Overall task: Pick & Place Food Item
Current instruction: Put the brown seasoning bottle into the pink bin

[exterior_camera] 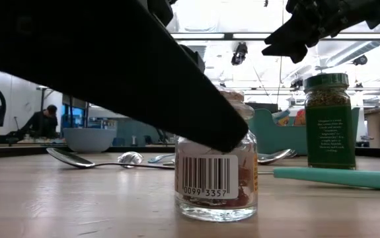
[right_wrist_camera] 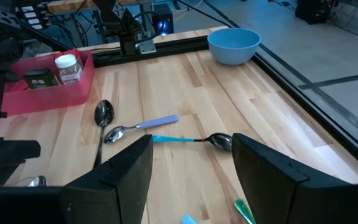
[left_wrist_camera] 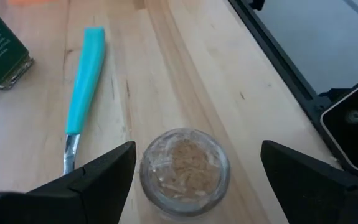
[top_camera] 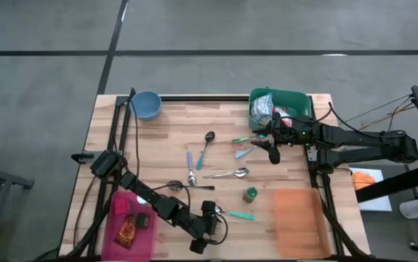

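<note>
A small clear glass jar [left_wrist_camera: 185,173] of brownish food with a barcode label [exterior_camera: 208,177] stands upright on its base on the wooden table, near the front edge. My left gripper [left_wrist_camera: 197,154] is open and low over the table. Its two fingers stand on either side of the jar without touching it. In the high view the left gripper [top_camera: 210,222] covers most of the jar. My right gripper [top_camera: 272,151] hangs open above the table beside the green bin [top_camera: 296,98], with nothing between its fingers [right_wrist_camera: 113,177].
A green-labelled spice jar [top_camera: 250,193] and a teal-handled spoon [left_wrist_camera: 85,68] lie just beyond the glass jar. More spoons [top_camera: 227,175] lie mid-table. A pink bin [top_camera: 121,211] with food items sits front left, a blue bowl [top_camera: 145,104] far left, an orange cloth [top_camera: 296,211] front right.
</note>
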Controlling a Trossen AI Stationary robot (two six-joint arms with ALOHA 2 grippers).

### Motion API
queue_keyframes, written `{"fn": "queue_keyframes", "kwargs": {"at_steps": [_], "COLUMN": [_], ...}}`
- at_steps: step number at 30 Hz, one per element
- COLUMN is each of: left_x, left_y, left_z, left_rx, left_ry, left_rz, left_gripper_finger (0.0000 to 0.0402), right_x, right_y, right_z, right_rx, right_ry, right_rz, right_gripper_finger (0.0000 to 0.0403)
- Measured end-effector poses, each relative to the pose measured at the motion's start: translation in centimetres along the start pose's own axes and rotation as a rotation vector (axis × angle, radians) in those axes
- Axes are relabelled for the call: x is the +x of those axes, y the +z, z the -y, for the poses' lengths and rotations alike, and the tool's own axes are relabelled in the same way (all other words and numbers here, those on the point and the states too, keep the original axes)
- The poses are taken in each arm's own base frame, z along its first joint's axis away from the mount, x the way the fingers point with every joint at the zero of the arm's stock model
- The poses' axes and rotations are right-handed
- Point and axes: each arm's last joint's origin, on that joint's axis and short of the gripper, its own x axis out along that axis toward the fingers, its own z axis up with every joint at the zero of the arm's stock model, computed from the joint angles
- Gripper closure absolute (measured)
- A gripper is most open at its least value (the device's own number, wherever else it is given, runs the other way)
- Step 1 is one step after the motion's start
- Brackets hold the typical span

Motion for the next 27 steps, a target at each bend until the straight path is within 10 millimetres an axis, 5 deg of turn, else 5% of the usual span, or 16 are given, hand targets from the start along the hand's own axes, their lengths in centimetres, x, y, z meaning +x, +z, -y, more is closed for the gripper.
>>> {"fn": "queue_keyframes", "kwargs": {"at_steps": [5, 18, 27], "left_x": [0.0, -0.04, -0.04], "left_y": [0.0, 0.04, 0.04], "left_z": [0.01, 0.06, 0.08], "left_rx": [0.0, -0.001, -0.001], "left_ry": [-0.004, -0.018, -0.027], "left_rz": [0.0, -0.001, -0.003], "left_gripper_finger": [0.0077, 0.0233, 0.0219], "right_x": [0.01, 0.01, 0.0], "right_y": [0.0, 0.0, 0.0], "right_z": [0.0, -0.01, 0.0], "right_rx": [0.0, 0.0, 0.0], "right_ry": [0.0, 0.0, 0.0], "right_rz": [0.0, 0.0, 0.0], "right_gripper_finger": [0.0189, 0.0189, 0.0189]}}
